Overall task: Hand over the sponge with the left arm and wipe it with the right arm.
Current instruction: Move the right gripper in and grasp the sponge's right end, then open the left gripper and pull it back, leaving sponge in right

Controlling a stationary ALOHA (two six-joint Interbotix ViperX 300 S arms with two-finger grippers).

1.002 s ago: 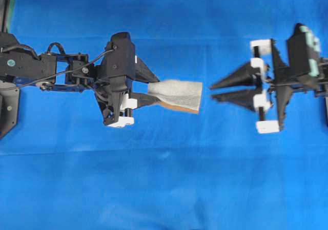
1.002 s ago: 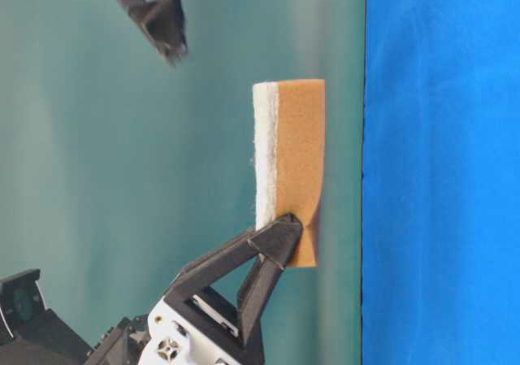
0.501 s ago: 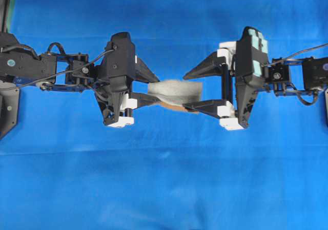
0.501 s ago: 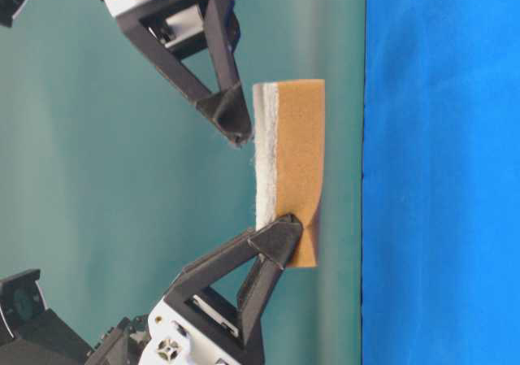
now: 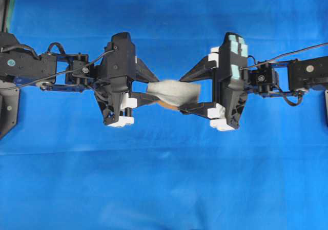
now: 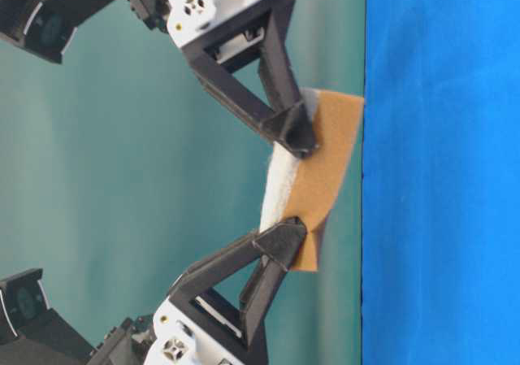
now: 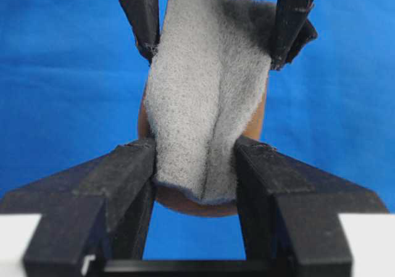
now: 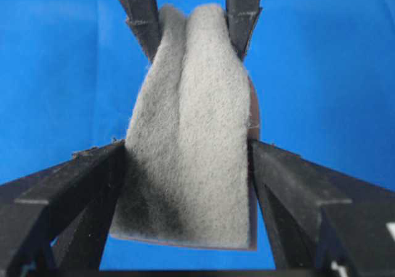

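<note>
Clamping one end of the sponge (image 5: 172, 92) and creasing it lengthwise, the left gripper (image 5: 148, 90) holds it above the blue cloth (image 5: 164, 179). The right gripper (image 5: 187, 90) has spread jaws straddling the opposite end, fingertips touching its edges; a firm grip cannot be confirmed.

No text, label, brand, number or sign that I can read in any view. My right gripper (image 5: 179, 94) housing carries pale teal square patches (image 5: 236, 46), all blank. My left gripper (image 5: 154, 90) housing is plain black. A small round green-rimmed mark (image 5: 10, 62) sits on my left arm near its base, too small to make out. White brackets, sponge (image 5: 173, 92) and blue table (image 5: 164, 179) are unmarked.
</note>
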